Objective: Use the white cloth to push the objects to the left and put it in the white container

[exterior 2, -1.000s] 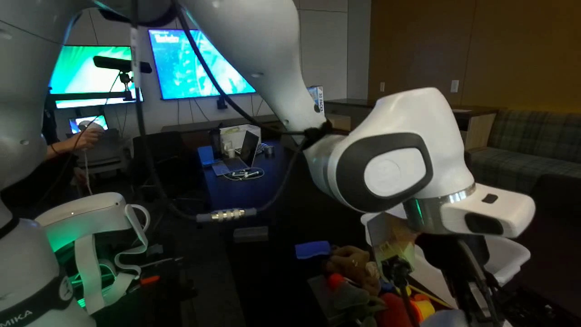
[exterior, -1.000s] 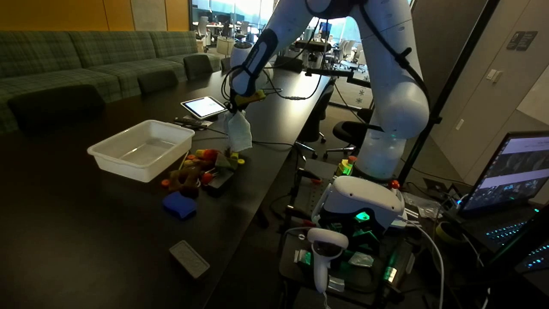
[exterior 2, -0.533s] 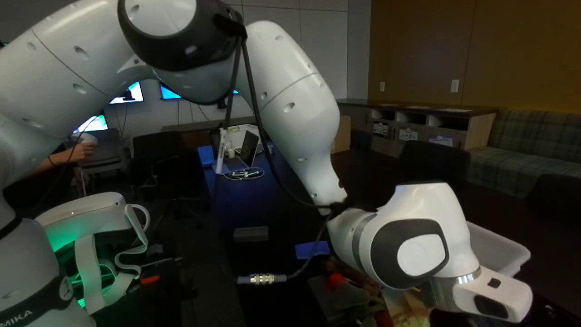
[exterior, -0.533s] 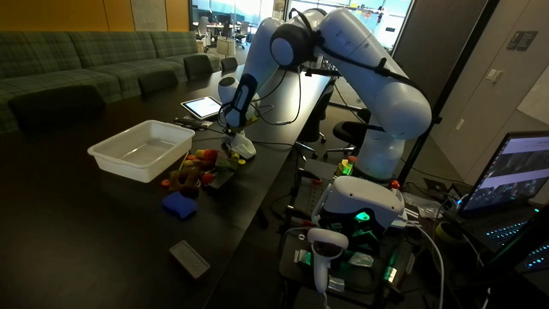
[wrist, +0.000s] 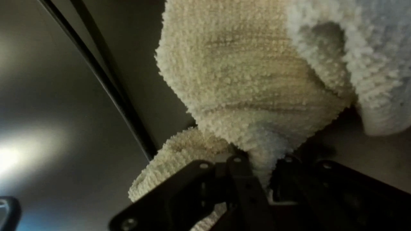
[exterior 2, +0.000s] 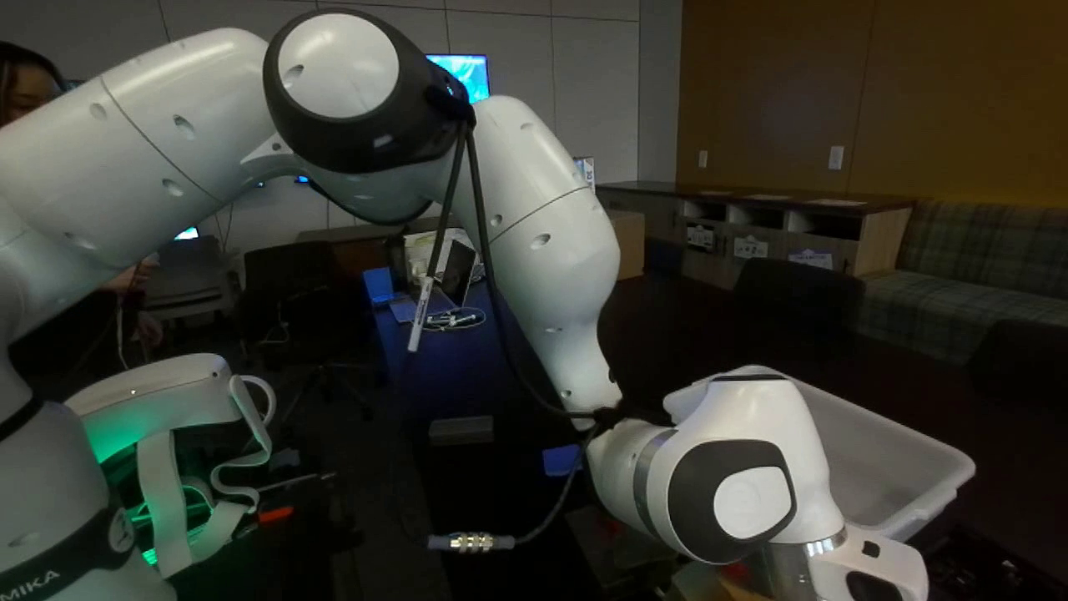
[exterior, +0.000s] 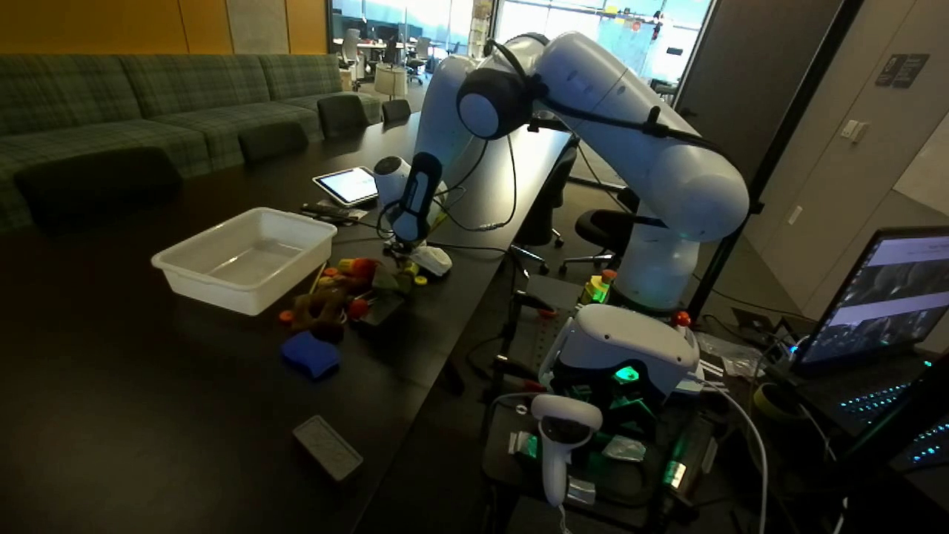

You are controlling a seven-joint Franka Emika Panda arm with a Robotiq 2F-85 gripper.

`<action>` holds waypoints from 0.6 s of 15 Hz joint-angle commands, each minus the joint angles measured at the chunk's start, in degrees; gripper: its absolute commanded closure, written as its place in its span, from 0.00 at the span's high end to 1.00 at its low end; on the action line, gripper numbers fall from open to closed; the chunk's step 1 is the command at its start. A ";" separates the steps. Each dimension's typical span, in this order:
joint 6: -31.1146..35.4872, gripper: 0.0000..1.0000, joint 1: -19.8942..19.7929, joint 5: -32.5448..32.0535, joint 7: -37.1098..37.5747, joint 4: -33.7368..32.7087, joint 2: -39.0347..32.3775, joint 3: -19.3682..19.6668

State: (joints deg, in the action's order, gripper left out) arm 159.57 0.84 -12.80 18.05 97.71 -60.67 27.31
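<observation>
Office, meeting-room type. Long dark table [exterior: 185,415] with black chairs [exterior: 343,115] alongside, plaid bench seating [exterior: 67,96] behind them. Wall-mounted screen [exterior 2: 469,75] plus low cabinet [exterior 2: 776,242] in an exterior view. Glass partition [exterior: 437,18] shows desks [exterior: 373,46] and swivel chairs [exterior: 350,48] beyond.

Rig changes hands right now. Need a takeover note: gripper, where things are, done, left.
Gripper: shut on the white cloth, pinching a fold.
Cloth: by the end of the object pile farthest from the blue item; whether it touches the pile can't be told.
White container: beside the pile, which lies outside it.
Done: cloth is in the grip.
Left, it seems: push the pile left, then the container step; the task's "it" could mean cloth or pile.
</observation>
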 commanded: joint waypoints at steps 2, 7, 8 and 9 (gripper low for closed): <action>0.12 0.07 4.65 -3.74 -0.69 2.34 -1.57 5.30; -1.32 0.07 9.83 -5.93 0.61 7.28 -1.36 8.43; -2.33 0.07 10.63 -5.87 0.45 8.26 -0.89 8.42; -3.23 0.07 11.52 -5.58 0.68 9.06 -0.56 8.36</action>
State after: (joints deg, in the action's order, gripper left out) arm 158.46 8.39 -17.62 17.38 103.70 -61.65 33.85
